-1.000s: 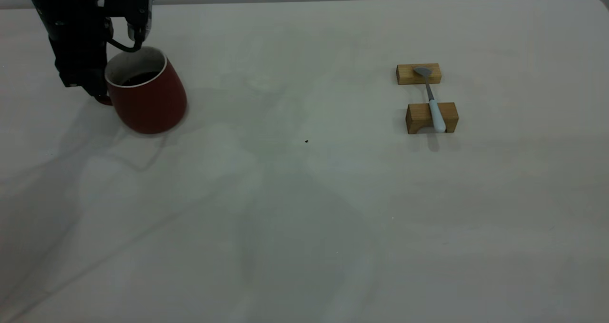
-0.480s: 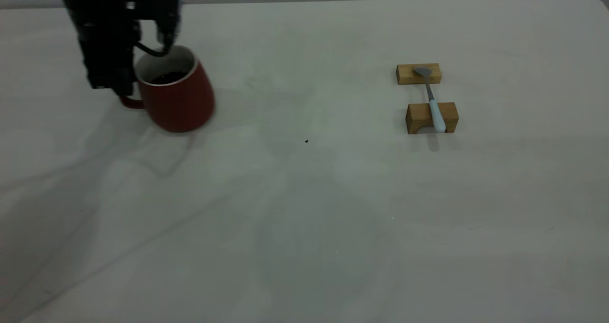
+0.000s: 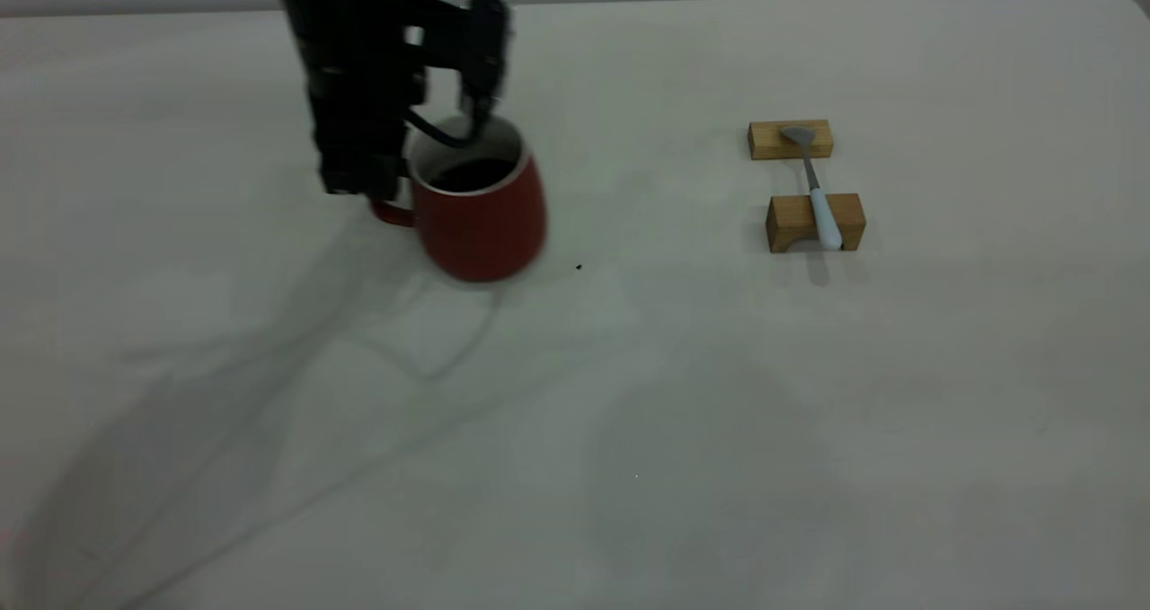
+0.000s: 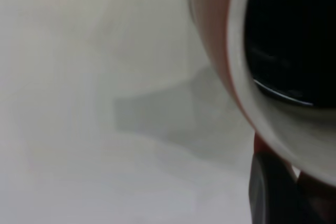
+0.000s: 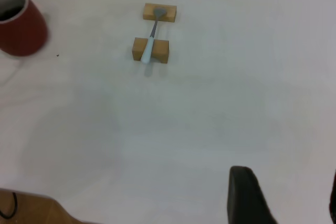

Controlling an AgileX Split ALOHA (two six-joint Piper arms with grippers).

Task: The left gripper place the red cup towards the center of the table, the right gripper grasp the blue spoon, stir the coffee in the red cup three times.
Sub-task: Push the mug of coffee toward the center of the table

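Red cup [image 3: 481, 219] has slid rightward, now near bench [image 3: 629, 412] centre. Left hand [image 3: 382, 198] clamped on its handle to drag it upright. Blue spoon [image 3: 819, 206] bridges two blocks, graspable. Right hand [image 5: 283, 198] fingers apart, well away.

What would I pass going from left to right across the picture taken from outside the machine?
The left gripper gripping the handle → the red cup with coffee → a tiny dark speck on the table → the blue spoon, resting across two wooden blocks.
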